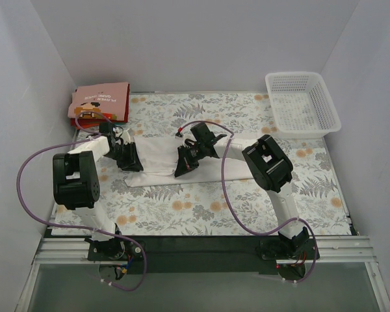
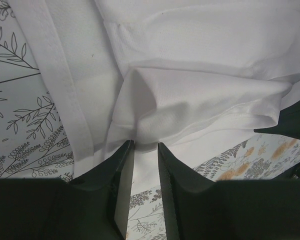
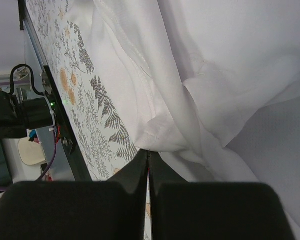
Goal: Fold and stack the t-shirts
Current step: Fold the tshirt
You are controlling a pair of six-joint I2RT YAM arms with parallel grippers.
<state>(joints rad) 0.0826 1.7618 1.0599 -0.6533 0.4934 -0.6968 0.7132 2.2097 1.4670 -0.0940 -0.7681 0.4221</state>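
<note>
A white t-shirt (image 1: 157, 162) is being shown stretched in a long band across the middle of the top view, lying on a desk (image 1: 247, 195) that is covered by a leaf-and-flower pattern. Its left end is about to be gripped by the left pincer (image 2: 146, 145): in the left wrist view the two dark fingers are being held a narrow gap apart, with a bunched fold of white cloth just beyond their tips and creases fanning upward from that spot. It is being gripped nearer the middle by the right pincer (image 3: 149, 152), whose fingers are being pressed almost together on a gathered edge of the cloth in the lower middle of the right wrist view. In the upper left of the top view, a folded pink t-shirt (image 1: 103, 101) with a brown printed figure is being kept on top of a folded red t-shirt (image 1: 78, 121), against the back wall. A white lattice basket (image 1: 305, 132) is being shown at the upper right, close to the white shirt's right end.
</note>
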